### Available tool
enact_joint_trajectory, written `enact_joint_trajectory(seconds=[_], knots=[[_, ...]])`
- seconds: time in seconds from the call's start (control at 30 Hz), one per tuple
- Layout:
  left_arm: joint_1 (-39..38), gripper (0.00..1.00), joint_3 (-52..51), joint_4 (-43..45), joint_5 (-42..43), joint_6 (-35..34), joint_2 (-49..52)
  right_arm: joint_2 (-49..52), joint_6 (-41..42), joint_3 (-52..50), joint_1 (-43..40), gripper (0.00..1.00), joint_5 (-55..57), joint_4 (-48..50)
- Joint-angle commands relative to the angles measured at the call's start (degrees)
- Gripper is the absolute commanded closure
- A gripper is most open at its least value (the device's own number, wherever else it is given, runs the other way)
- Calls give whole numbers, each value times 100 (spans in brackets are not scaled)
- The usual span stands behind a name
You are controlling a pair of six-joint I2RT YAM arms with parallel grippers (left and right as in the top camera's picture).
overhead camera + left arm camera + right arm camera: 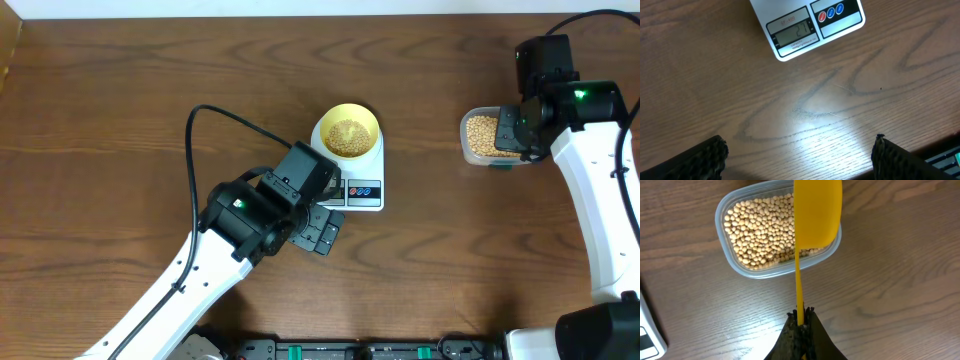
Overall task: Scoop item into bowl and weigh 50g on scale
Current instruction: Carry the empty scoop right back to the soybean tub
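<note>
The pale-yellow bowl (348, 132) sits on the white scale (366, 193) and holds a shallow layer of beans (347, 138). At 7 o'clock from the scale, the left gripper (800, 155) is spread wide and empty over the table (840, 100). At 3 o'clock, the right gripper (801, 316) is clenched on the handle of the yellow scoop (817, 212), whose blade is over the clear tub (740, 270) of beans.
</note>
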Motion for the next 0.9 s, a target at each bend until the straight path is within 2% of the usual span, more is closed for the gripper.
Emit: enact_joint_trajectory(seconds=[0.0, 0.87], knots=[[-13, 6, 138, 2, -72, 31, -22, 26, 76, 87, -9, 99, -94, -2], [-13, 6, 138, 2, -72, 31, -22, 35, 229, -343, -9, 99, -369, -63]])
